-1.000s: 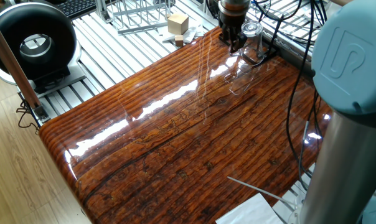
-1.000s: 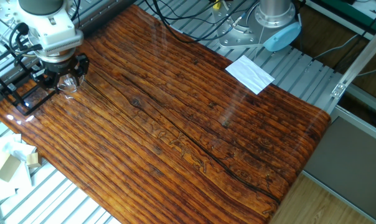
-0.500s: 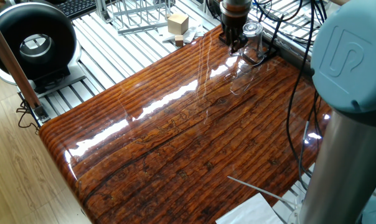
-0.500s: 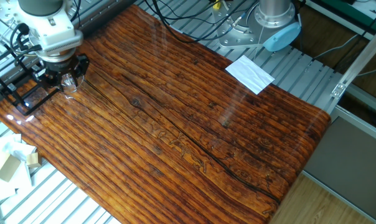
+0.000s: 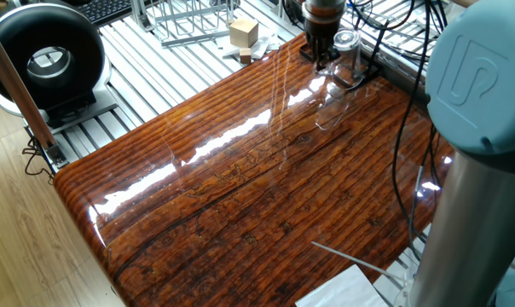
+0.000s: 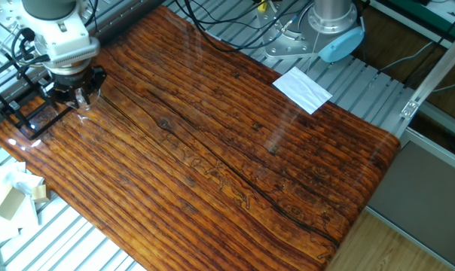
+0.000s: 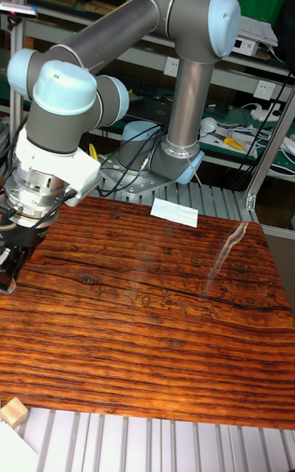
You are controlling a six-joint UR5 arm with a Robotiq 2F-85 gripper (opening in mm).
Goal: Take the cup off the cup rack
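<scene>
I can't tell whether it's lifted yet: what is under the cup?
The cup stands over the cup rack beside the gripper. Its base and whatever supports it are hidden by glare and the fingers.

One fixed view looks down from beside the arm's base (image 5: 488, 128) across the table (image 5: 266, 196). The other fixed view looks from high at the opposite corner. The tall fixed view stands low, facing the arm. All share the tabletop.
</scene>
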